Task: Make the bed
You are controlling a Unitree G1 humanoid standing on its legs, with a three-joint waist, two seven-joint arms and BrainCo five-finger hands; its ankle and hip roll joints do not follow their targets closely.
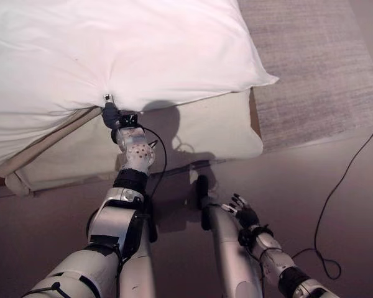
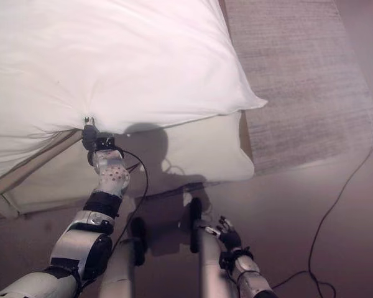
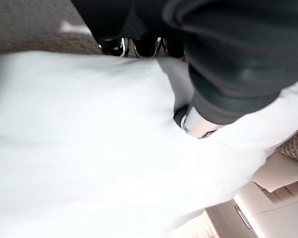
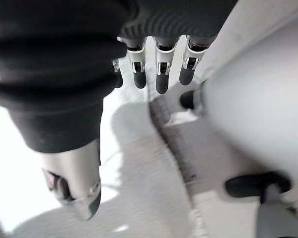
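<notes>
At the mattress edge, left hand pinches the white duvet, not yet spread flat; right hand hangs relaxed.

Left robot hand fingertips under duvet

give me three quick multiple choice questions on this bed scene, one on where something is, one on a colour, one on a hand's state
1. Where is the left hand?
A. at the near edge of the duvet
B. on the rug
C. on the floor

2. What colour is the duvet?
A. grey
B. white
C. blue

3. What state is the right hand in?
A. shut on the duvet
B. shut on the rug
C. open, holding nothing

Answers: 1 A, the hand meets the cloth where creases gather at its edge. 2 B, it is white above the cream mattress. 3 C, its fingers hang relaxed, low beside the bed, touching nothing.
</notes>
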